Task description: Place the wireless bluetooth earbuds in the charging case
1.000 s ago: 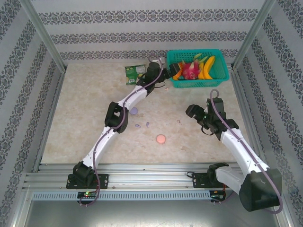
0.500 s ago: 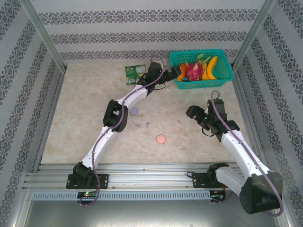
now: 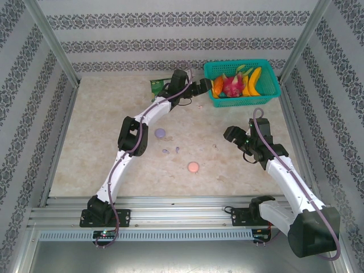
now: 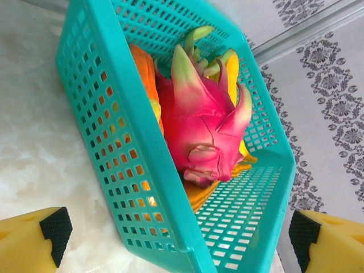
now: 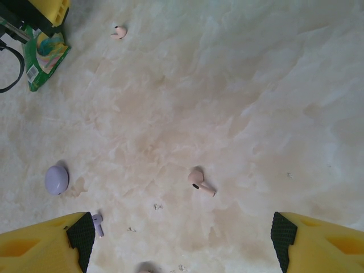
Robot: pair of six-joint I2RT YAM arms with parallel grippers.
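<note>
Pale marbled tabletop (image 3: 96, 125), patterned wallpaper walls (image 3: 170, 23) on three sides; left claw (image 4: 179, 239) and right claw (image 5: 182, 236) both wide, empty.

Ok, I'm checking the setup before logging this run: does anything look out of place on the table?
Yes. The left gripper is open and facing the teal fruit basket, which has no part in this task. The pink earbuds lie scattered: one mid-table, another near the green packet, both away from the pink case.
</note>
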